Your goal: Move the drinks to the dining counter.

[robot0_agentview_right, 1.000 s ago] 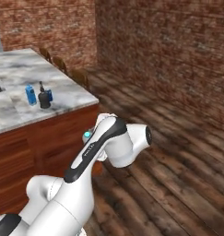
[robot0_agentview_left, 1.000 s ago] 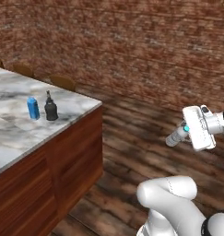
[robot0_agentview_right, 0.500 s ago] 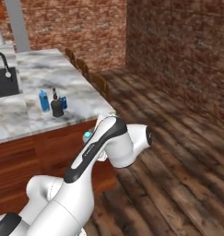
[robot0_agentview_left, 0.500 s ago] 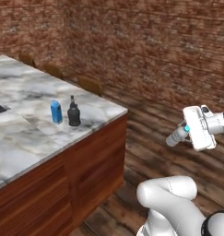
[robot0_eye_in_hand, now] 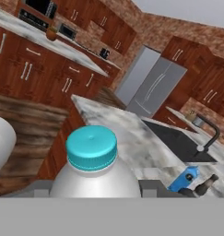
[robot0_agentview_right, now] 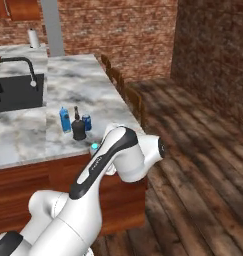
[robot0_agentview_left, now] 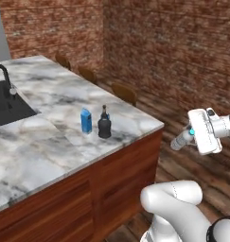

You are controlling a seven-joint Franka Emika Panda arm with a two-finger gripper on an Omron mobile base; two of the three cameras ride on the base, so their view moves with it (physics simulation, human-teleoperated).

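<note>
on the dining counter [robot0_agentview_left: 55, 101], at about 11 o'clock from the arm in the left base view, the blue carton [robot0_agentview_left: 86, 120] and the squat black bottle [robot0_agentview_left: 104, 125] stand upright just beside each other, carton to the left, near the corner edge; in the right base view the blue-and-white can [robot0_agentview_right: 86, 122] stands just behind and right of the black bottle. the whole scene has swung since the earlier frames: the base has turned, so the black sink [robot0_agentview_left: 7, 108] and faucet [robot0_agentview_left: 4, 75] have come into the left base view at 9 to 10 o'clock and the counter now takes up much more of both base views, while carton and bottle keep the same places on the marble relative to each other. the gripper [robot0_agentview_left: 182, 140] stays at 3 o'clock in the left base view, off the counter over the wood floor [robot0_agentview_left: 182, 165], pinching the clear water bottle [robot0_eye_in_hand: 94, 173]; in the hand view its teal cap [robot0_eye_in_hand: 92, 147] sits at 6 o'clock between the finger tips, and the jaws have not changed their spread. no brand or writing can be read on any drink; the labels are too small and blurred.
</note>
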